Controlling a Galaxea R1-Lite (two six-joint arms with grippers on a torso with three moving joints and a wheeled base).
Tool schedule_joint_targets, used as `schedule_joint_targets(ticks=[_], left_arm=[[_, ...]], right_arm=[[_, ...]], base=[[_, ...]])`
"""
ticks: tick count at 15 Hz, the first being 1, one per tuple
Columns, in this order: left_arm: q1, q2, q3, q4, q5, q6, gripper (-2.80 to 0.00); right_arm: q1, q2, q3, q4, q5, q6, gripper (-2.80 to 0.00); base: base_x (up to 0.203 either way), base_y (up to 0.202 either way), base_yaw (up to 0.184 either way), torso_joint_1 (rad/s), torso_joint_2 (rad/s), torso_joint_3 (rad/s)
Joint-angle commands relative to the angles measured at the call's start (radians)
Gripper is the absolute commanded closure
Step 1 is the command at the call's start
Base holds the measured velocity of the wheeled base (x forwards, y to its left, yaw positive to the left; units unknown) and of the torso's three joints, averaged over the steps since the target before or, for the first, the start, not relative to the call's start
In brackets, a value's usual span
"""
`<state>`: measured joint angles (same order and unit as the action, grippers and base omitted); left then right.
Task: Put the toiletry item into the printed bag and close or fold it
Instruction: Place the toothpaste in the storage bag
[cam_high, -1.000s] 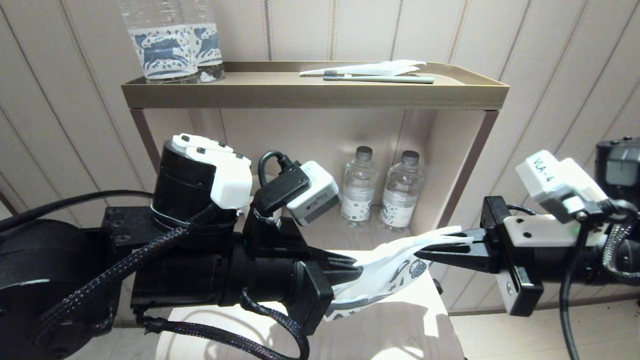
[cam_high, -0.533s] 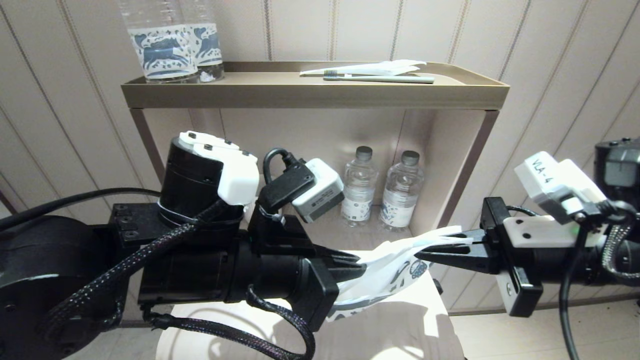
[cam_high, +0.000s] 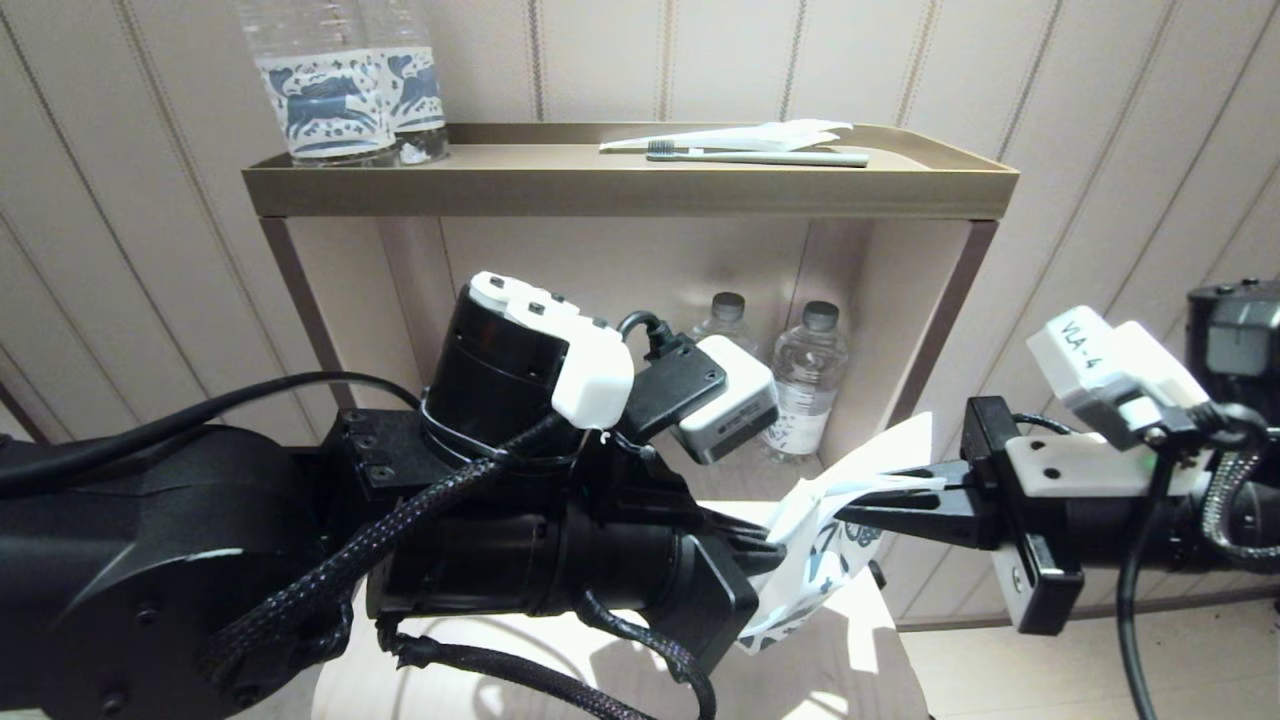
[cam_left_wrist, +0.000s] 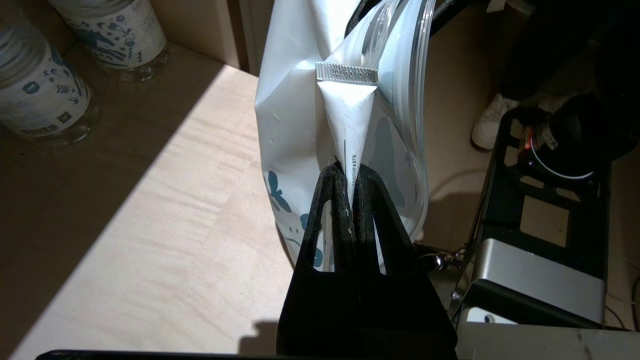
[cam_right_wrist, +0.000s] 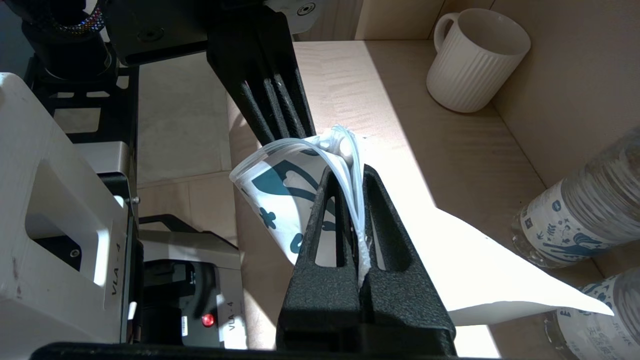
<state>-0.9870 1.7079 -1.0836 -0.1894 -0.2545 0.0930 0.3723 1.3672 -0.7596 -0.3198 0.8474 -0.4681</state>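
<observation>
Jaws of both grippers were pressed together, each with something pinched between them.

Head view: left gripper (cam_high: 765, 548) and right gripper (cam_high: 850, 510) met above the pale wooden side table (cam_high: 860, 640), just in front of the tan metal shelf unit (cam_high: 630, 185). The white plastic zip-seal bag printed with blue-grey motifs (cam_high: 825, 555) hung between them, clear of the table top.

Left wrist view: left gripper (cam_left_wrist: 348, 176) was clamped on the crimped white toothpaste tube (cam_left_wrist: 347, 112), whose crimped end pointed into the bag's mouth (cam_left_wrist: 395, 50). Insertion judged under way, not finished.

Right wrist view: right gripper (cam_right_wrist: 348, 172) pinched the bag's upper edge (cam_right_wrist: 345, 145), probably to keep the mouth steady for the tube. White ribbed ceramic mug (cam_right_wrist: 475, 60) stood at the table's far edge, well apart. Risk: bag buckling under the push.
</observation>
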Motion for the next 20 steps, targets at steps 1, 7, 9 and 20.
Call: schedule_joint_targets(ticks=[1, 7, 9, 20], left_arm=[[-0.001, -0.011, 0.02, -0.001, -0.001, -0.001, 0.0], [0.047, -0.099, 0.098, -0.001, 0.055, 0.001, 0.0], [0.075, -0.129, 0.109, 0.004, 0.065, 0.001, 0.0], [0.069, -0.187, 0.087, 0.037, 0.2, 0.045, 0.0]], right_arm=[[0.0, 0.003, 0.0, -0.002, 0.005, -0.003, 0.0], [0.0, 0.018, 0.002, -0.004, 0.004, -0.003, 0.0], [0.002, 0.018, 0.005, -0.005, 0.002, -0.001, 0.0], [0.057, 0.127, 0.055, -0.157, -0.122, -0.002, 0.0]], base=[[0.0, 0.0, 0.0, 0.0, 0.0, 0.0], [0.0, 0.0, 0.0, 0.0, 0.0, 0.0], [0.0, 0.0, 0.0, 0.0, 0.0, 0.0], [0.0, 0.0, 0.0, 0.0, 0.0, 0.0]])
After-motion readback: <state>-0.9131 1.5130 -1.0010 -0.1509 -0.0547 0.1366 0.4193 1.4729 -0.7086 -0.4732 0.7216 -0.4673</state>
